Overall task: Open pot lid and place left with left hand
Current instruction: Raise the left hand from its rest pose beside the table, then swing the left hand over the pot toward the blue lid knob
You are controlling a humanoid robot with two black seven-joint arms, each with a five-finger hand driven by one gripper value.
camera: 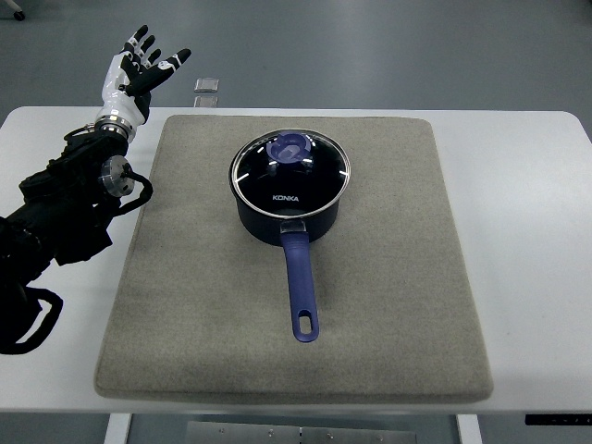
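Squarely in the middle of a grey felt-like rectangular mat (388,314) sits a dark blue saucepan (289,217) with a long blue handle (301,287) that points toward the robot's side. The mat likely serves to keep the pan from sliding on the white counter (527,240) and to soften the landing of whatever is set down. A round glass lid with a metal rim (314,176) is seated flat on the pan, and its blue knob (290,148) stands at the centre, clear of obstruction, so it offers the obvious place to grip.

The left robot hand (139,69), white and black with jointed fingers, is held up beyond the mat's far-left corner, well apart from the lid. Its fingers (176,60) are spread and it grips nothing, a posture that suits a reach not yet begun. The dark arm behind it comes in along the left edge. No right arm shows.

Bare mat to the left of the pan, and counter beyond it, gives room for the lid; that side seems the intended drop spot. A small pale square object (207,90) lies on the floor past the counter's far edge.
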